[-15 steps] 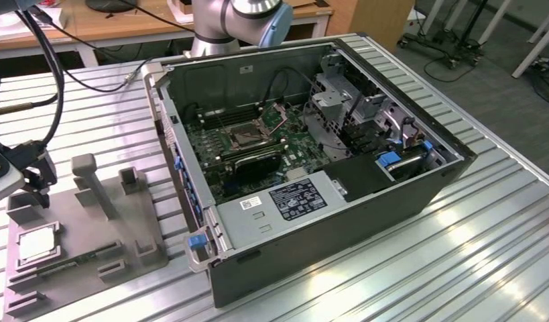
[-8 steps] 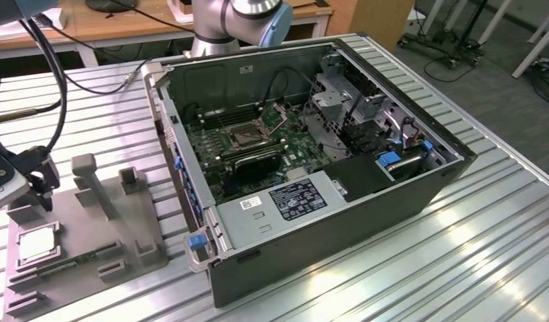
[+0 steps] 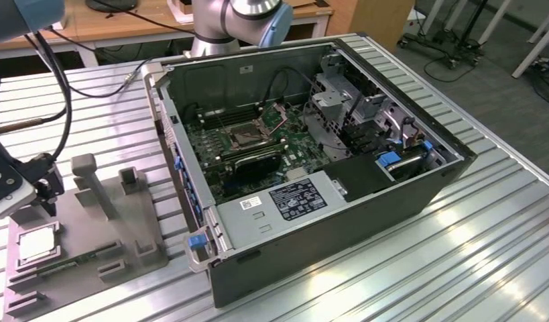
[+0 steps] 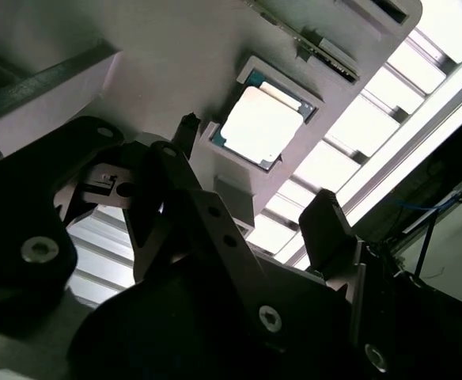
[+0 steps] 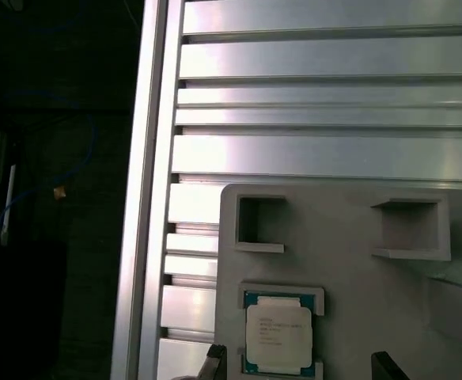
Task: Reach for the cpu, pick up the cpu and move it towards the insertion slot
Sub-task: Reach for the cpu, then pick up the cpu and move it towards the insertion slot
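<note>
Now, step: reaching for the chip (image 3: pixel 37 243). I judge this an early stage, as nothing is lifted yet.
Hand: the hand (image 3: pixel 43 194) hangs above the grey plate (image 3: pixel 86 235), spread wide and holding nothing. In both wrist views its dark fingertips (image 4: pixel 326 214) stand on either side of the chip, apart from it.
Chip: it lies flat, pale top up, in a shallow square pocket of the plate. The pocket is near the plate's edge, on the side away from the computer case (image 3: pixel 346 221), and low lips border it.
Socket: the socket (image 3: pixel 242 138) is well apart from the plate. It sits on the green board (image 3: pixel 287 144) inside the open case, which stands just beside the plate on the counter (image 3: pixel 435 268).
Line-up: centre the hand over the pocket and turn the fingers square to two opposite sides of the chip before going lower.
Descent: go straight down and slowly. The fingertips should land outside the chip's edges, not on its top or on the pocket's lips.
Grip: the chip is thin, so there is little edge to hold. Close gently and evenly, since a lopsided squeeze could tilt it and wedge it in the pocket.
Watch: the upright posts (image 3: pixel 86 181) on the plate rise near the hand, so keep it clear of them.
</note>
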